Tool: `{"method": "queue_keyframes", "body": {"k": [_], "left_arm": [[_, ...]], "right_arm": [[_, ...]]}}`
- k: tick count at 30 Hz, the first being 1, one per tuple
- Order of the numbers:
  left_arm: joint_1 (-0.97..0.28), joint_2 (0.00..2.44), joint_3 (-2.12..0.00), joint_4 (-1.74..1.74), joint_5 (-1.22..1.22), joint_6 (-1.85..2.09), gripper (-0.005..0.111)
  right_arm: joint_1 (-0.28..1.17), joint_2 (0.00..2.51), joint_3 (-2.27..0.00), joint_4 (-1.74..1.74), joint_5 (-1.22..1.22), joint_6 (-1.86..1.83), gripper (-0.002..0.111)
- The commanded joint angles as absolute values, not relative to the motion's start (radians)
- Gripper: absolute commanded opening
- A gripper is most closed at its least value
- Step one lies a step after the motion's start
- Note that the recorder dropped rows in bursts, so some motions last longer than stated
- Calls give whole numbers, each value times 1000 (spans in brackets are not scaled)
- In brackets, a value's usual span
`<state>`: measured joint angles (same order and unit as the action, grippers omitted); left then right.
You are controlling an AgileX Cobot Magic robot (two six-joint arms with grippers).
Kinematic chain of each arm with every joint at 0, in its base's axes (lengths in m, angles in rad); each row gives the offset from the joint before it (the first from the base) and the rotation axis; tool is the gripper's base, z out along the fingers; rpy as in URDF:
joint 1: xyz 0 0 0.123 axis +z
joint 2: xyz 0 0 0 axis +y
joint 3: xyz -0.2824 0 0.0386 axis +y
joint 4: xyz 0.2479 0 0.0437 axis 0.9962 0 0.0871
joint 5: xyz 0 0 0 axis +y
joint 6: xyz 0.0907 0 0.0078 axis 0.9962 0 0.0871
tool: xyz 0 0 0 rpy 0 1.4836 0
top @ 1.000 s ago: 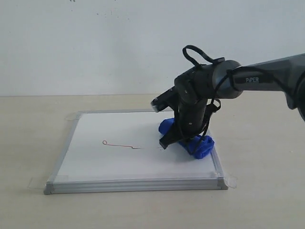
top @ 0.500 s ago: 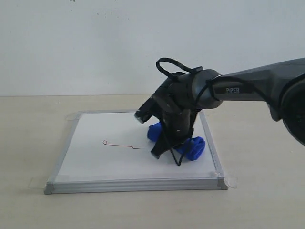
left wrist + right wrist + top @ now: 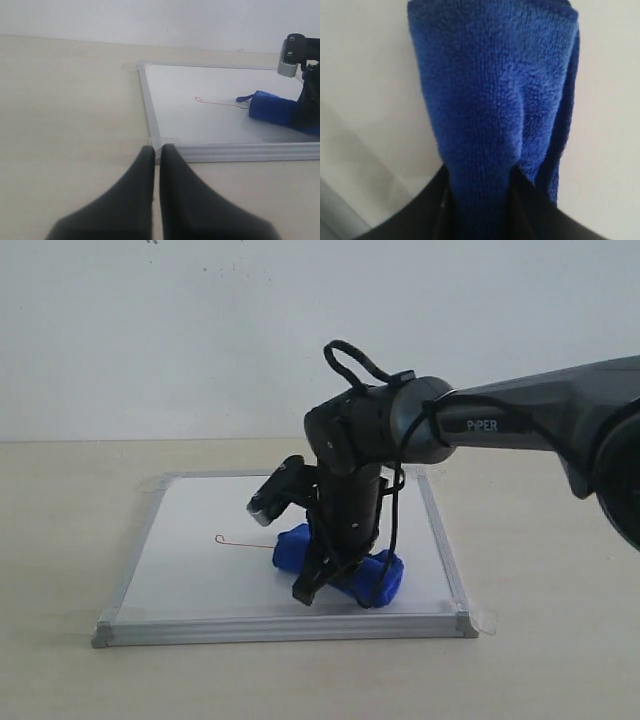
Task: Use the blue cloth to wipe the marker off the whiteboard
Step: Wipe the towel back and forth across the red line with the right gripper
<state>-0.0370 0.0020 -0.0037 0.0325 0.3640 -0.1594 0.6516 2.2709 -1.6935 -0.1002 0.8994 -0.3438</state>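
The whiteboard lies flat on the tan table, and the left wrist view shows it too. A thin red marker line with a small loop at its left end runs toward the blue cloth. My right gripper points down at the board, shut on the cloth, which rests on the board over the line's right part. In the right wrist view the plush cloth fills the gap of the right gripper. The left wrist view shows the marker line ending at the cloth. My left gripper is shut and empty, held nearly level well above the table, away from the board.
The board's silver frame forms a low raised edge, with clear tape tabs at its corners. Bare tan table surrounds the board. A white wall stands behind. The right arm reaches in from the right above the board.
My right gripper has dragged the blue cloth leftward across the board along the red line. The line's right part no longer shows; only its left stretch with the loop does.
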Motion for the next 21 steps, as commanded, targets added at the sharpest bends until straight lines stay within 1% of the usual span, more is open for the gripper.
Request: {"method": "queue_keyframes", "body": {"k": [1, 4, 7, 10, 12, 15, 16, 18, 21], "left_arm": [[-40, 0, 0, 38, 359, -167, 4], [-40, 0, 0, 38, 359, -167, 4], [-40, 0, 0, 38, 359, -167, 4], [-40, 0, 0, 38, 359, -167, 4], [-40, 0, 0, 38, 359, -167, 4], [-40, 0, 0, 38, 359, -167, 4], [-40, 0, 0, 38, 359, -167, 4], [-40, 0, 0, 38, 359, -167, 4], [-40, 0, 0, 38, 359, -167, 4]], "right_arm": [[664, 2315, -1668, -186, 864, -180, 0], [629, 2315, -1668, -507, 861, 60, 0], [587, 2315, -1668, -625, 871, 177, 0], [576, 2315, -1668, -570, 860, 193, 0], [600, 2325, -1668, -503, 852, 139, 0], [679, 2337, -1668, -315, 845, -46, 0], [719, 2335, -1668, -193, 847, -129, 0], [770, 2319, -1690, -110, 881, -242, 0], [745, 2322, -1750, -126, 892, -229, 0]]}}
